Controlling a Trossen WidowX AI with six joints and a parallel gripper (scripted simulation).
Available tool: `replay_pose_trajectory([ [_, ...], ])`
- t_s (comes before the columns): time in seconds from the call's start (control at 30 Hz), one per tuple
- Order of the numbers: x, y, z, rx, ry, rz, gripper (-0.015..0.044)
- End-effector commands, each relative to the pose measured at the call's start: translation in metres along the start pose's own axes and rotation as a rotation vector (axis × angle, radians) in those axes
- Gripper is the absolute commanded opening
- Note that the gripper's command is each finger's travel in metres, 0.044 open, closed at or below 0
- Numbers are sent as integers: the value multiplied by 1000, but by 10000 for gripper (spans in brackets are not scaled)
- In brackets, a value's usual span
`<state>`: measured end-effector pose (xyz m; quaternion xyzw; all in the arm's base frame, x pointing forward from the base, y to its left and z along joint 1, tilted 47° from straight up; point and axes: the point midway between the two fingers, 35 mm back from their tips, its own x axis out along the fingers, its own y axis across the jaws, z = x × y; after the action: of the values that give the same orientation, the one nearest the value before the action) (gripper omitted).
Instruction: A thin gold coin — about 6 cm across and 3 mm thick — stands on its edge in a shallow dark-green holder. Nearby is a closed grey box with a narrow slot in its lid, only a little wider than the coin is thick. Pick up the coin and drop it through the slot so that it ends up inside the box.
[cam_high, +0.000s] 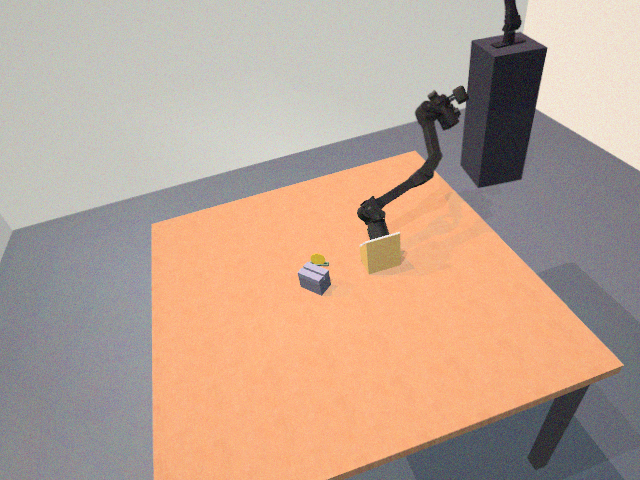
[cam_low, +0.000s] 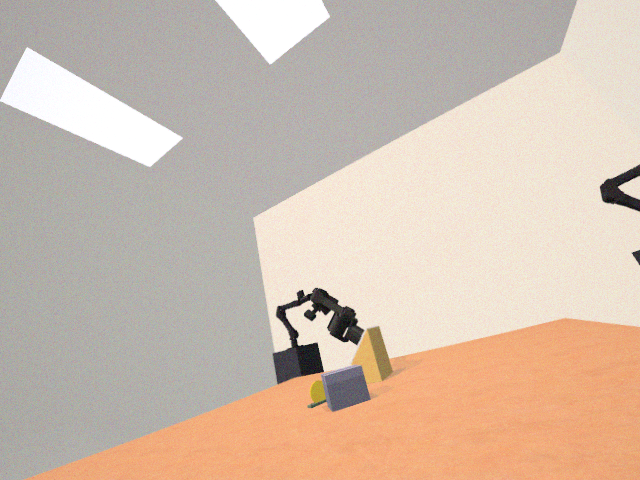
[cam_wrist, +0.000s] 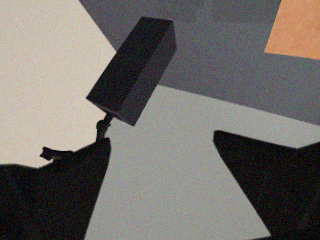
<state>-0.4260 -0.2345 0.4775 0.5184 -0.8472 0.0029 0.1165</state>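
A gold coin stands on edge in a low dark-green holder. A closed grey box stands close beside them, with a narrow slot along its lid in the top view. In the exterior view the box hides part of the holder and the coin's edge. My gripper is open and empty, its two black fingers wide apart in the wrist view. It is raised high and well away from the coin and box, facing the room beyond the table. Its fingertips are too small to make out in the top and exterior views.
My arm rises from a yellow wedge-shaped mount beside the box and coin. A dark pedestal carrying another black arm stands beyond the orange table.
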Motion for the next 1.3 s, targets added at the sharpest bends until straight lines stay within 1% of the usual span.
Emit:
replay_pose_trajectory([
  [0.0, 0, 0, -1, -2, 3, 0, 374],
  [0.1, -5, -8, -21, -40, 48, -3, 295],
  [0.27, -29, -43, -93, -176, 219, -19, 164],
  [0.5, -75, -104, -178, -359, 456, -64, 161],
  [0.63, -112, -147, -221, -470, 601, -98, 161],
  [0.8, -162, -197, -259, -679, 776, -86, 161],
  [0.97, -215, -254, -285, -791, 945, -142, 161],
  [1.1, -225, -261, -286, -859, 992, -107, 161],
  [1.27, -270, -304, -294, -965, 1135, -133, 161],
])
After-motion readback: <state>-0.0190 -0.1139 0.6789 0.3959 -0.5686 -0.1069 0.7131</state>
